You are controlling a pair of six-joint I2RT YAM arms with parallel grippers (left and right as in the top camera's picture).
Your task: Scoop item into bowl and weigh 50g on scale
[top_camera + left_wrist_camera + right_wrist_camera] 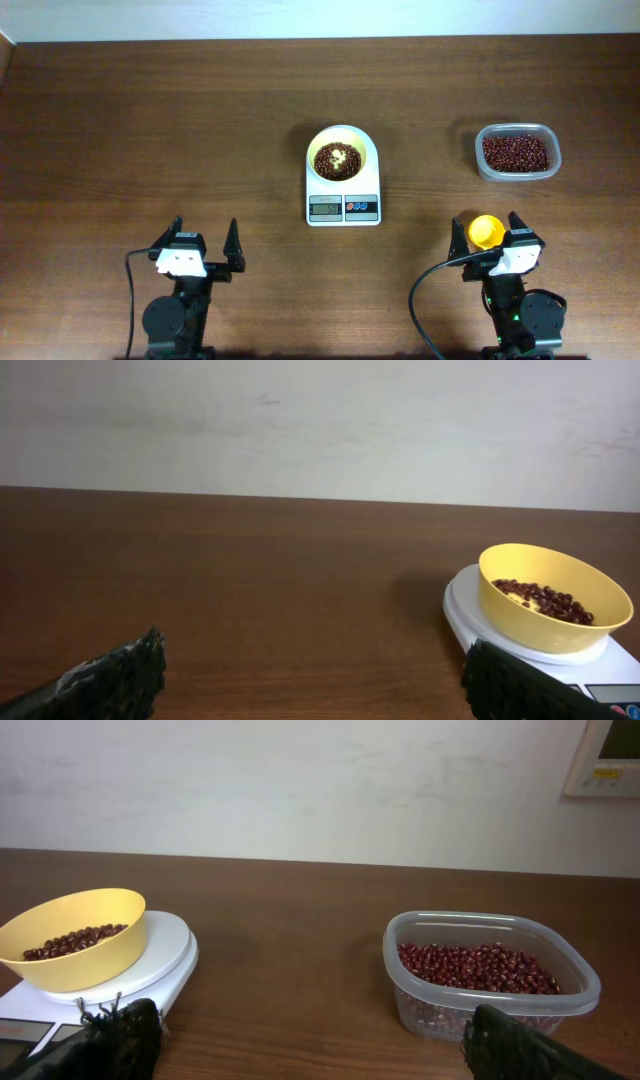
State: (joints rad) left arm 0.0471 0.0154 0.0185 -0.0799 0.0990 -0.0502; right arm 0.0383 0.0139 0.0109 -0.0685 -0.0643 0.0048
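The white scale (343, 208) stands mid-table with the pale yellow bowl (367, 150) on its plate. Dark red-brown beans (333, 165) lie in the bowl, and more beans (516, 152) fill a clear tub (482, 168) at the right. My left gripper (206, 236) is open over bare table, left of the scale (470, 615) and bowl (555, 595). My right gripper (486, 224) is open too. A yellow scoop (485, 233) lies between its fingers in the overhead view, untouched as far as I can tell. The right wrist view shows bowl (90, 965), tub (490, 1010), no scoop.
The table's far edge meets a pale wall (300, 790). Dark cables (418, 300) trail from both arm bases at the near edge. Bare wood (150, 130) stretches left of the scale and between scale and tub.
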